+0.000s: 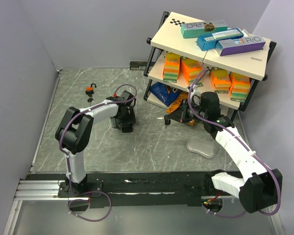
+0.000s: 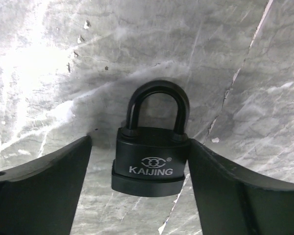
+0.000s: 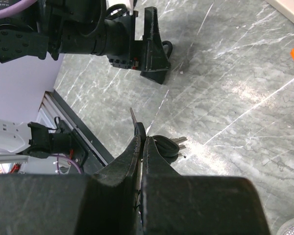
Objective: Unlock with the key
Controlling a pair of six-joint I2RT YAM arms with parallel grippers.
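Presently your left gripper (image 2: 139,142), jaws apart, brackets the KAIJING padlock (image 2: 149,164) to steady it; your right gripper (image 3: 141,134) pinches the key (image 3: 133,115) blade-forward.

The padlock (image 2: 149,161) has a matt black body that looks plastic-sheathed, with silvery printed lettering (KAIJING). Its shackle (image 2: 159,87) is black with a soft sheen. The table (image 2: 49,73) is smooth, grey, marble-patterned and faintly glossy. The left gripper (image 2: 139,143) is matt black, lightly scuffed plastic. The key (image 3: 133,116) blade seems bare metal.
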